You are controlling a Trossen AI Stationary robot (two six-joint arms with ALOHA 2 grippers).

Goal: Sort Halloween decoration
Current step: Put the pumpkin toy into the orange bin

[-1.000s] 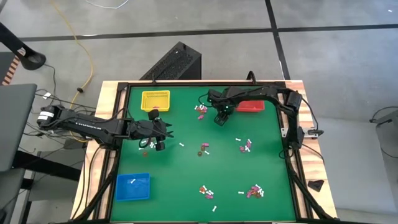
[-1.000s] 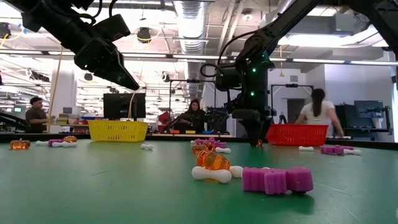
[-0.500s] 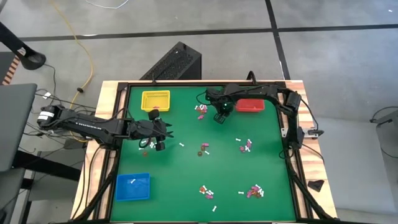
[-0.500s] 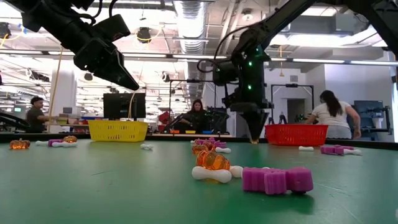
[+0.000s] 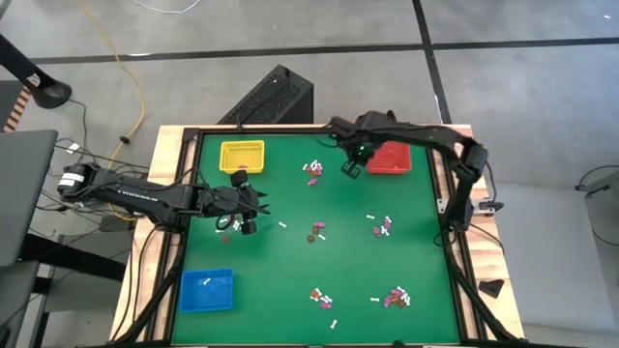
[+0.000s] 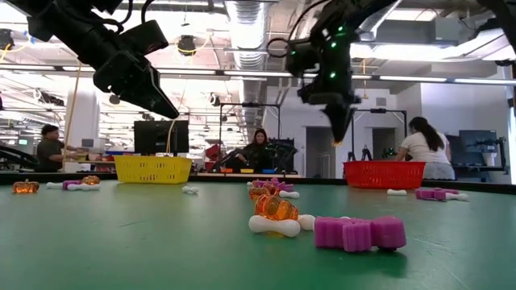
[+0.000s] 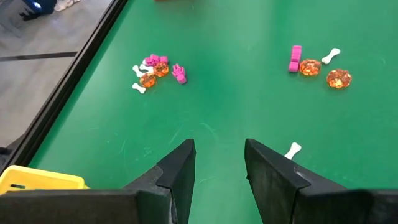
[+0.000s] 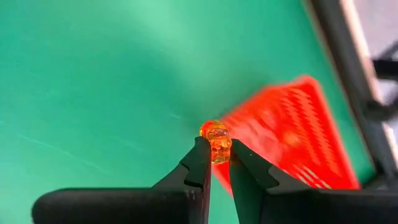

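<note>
Orange and translucent, the pumpkin trinket [image 8: 215,140] sits pinched in our right gripper [image 8: 216,163] jaws, seemingly just short of the red tray [image 5: 391,160], while our left gripper [image 7: 219,163] waits part-open.

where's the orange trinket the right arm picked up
The orange trinket is pinched in the right gripper, lifted above the mat at the far side of the table, just left of the red tray.
</note>
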